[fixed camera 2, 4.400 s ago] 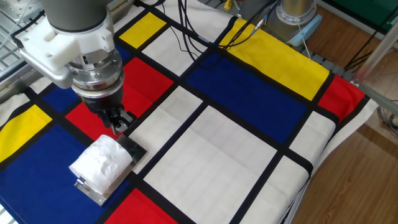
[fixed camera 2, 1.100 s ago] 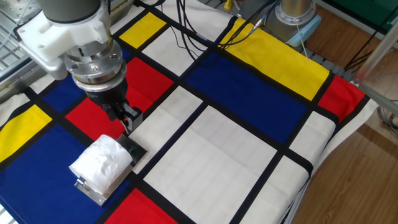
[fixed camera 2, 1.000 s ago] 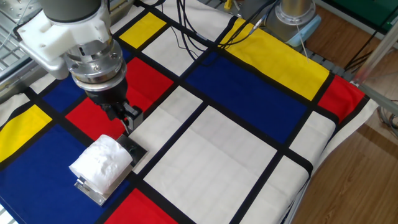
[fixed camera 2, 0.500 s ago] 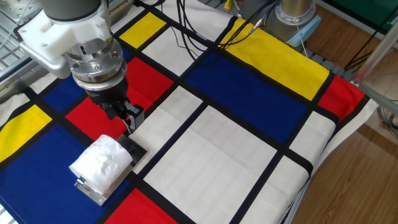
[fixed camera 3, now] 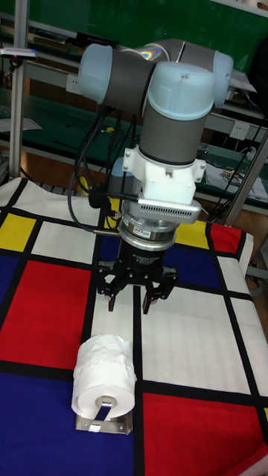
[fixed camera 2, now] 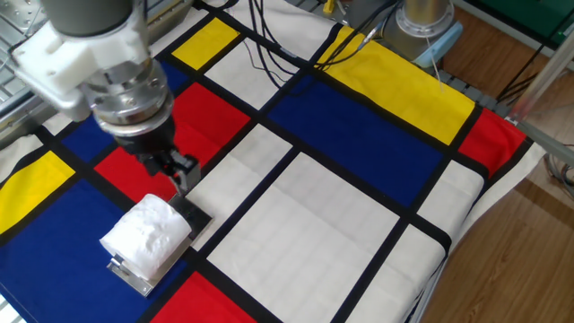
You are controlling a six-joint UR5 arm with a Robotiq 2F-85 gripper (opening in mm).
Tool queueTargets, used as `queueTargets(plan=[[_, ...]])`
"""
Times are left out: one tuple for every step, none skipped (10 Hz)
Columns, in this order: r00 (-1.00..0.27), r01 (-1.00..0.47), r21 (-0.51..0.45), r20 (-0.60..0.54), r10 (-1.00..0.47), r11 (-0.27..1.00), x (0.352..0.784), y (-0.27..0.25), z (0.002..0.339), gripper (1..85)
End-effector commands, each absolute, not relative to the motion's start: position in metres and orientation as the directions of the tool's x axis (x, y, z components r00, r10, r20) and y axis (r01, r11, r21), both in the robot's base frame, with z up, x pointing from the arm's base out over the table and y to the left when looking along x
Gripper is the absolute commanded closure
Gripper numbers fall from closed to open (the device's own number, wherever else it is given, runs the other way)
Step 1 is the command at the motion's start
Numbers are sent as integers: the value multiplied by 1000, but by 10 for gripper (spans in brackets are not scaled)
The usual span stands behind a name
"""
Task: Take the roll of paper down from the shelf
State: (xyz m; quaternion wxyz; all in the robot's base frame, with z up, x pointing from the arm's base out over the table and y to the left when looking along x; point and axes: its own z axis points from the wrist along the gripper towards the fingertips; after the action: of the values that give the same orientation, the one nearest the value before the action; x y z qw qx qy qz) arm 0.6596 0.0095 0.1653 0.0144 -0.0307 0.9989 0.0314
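Gripper (fixed camera 3: 128, 300) hangs spread and empty above the roll (fixed camera 3: 105, 367), which sits on the shelf (fixed camera 3: 104, 425) on the table (fixed camera 3: 193, 349)

The arm (fixed camera 3: 167, 82) has fat grey tube links with pale blue-grey joint caps. Below sits a white blocky collar, then a ribbed silver ring and a black wrist. The claw (fixed camera 3: 132, 297) is black, with red-tipped fingers (fixed camera 3: 111, 303). Black cables trail at nine o'clock.
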Motion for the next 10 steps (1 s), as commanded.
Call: queueTargets(plan=[[-996, -88, 43, -7, -88, 995, 685, -5, 156, 277], [-995, -99, 46, 1, -99, 994, 690, -10, 154, 273], [-995, -100, 58, 2, -101, 993, 691, -9, 155, 267], [-996, -94, 59, -6, -94, 994, 693, -8, 155, 267], [-997, -79, 56, -6, -79, 995, 693, -9, 155, 253], [-998, -70, 48, -5, -70, 996, 693, -11, 155, 240], [-997, -73, 48, -7, -73, 996, 694, -11, 155, 220], [-997, -73, 51, -7, -73, 996, 694, -10, 155, 193], [-997, -76, 59, -10, -75, 995, 694, -8, 155, 140], [-997, -78, 59, -20, -76, 995, 698, -6, 153, 90]])
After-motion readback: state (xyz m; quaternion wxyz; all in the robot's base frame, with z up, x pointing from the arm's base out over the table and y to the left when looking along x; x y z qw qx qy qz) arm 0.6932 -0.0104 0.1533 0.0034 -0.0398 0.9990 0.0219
